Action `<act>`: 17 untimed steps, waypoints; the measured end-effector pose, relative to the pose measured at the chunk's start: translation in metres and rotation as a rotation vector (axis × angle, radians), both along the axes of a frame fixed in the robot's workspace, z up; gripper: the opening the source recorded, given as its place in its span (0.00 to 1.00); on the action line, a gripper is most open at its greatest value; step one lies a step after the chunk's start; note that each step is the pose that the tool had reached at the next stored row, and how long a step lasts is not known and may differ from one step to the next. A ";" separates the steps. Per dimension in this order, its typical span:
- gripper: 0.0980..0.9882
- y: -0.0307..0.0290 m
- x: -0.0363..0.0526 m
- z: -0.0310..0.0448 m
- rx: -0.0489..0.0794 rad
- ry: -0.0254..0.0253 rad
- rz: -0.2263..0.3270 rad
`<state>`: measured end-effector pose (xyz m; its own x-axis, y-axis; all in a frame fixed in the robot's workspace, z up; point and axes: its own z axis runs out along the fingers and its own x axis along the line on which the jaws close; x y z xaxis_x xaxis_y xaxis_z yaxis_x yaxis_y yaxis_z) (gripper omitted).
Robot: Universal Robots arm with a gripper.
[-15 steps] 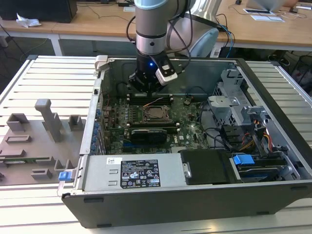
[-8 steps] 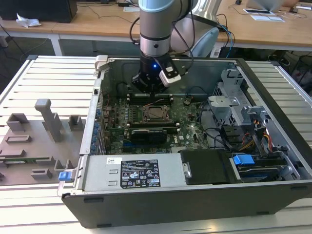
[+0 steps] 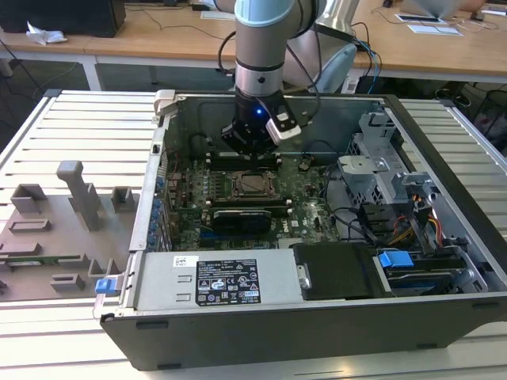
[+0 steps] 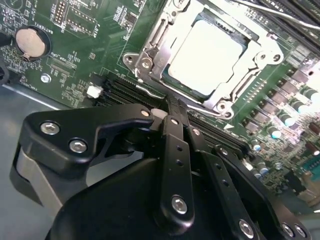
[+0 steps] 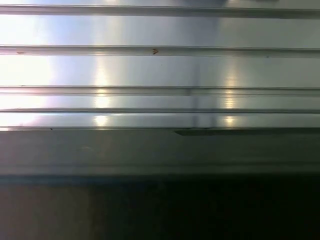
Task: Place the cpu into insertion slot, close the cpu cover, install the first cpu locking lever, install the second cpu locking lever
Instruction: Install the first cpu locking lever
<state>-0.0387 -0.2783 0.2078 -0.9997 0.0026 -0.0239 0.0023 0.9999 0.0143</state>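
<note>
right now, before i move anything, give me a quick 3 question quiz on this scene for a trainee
1. True or false: the cpu lies in the socket.
2. The cpu cover is: A raised upright, B lying flat around the cpu, C off the board.
3. Fill in: in the exterior view the gripper hangs above the green ___.

Key: 1 true. 2 B. 3 motherboard.

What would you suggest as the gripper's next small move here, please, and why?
Probably a slight advance toward the socket's near edge. In the second wrist view the cpu already sits in the socket with the cpu cover framing it, and the gripper hangs just short of it, holding nothing.
</note>
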 end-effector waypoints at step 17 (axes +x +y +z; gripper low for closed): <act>0.01 -0.0027 0.0061 0.0021 -0.005 0.0000 -0.003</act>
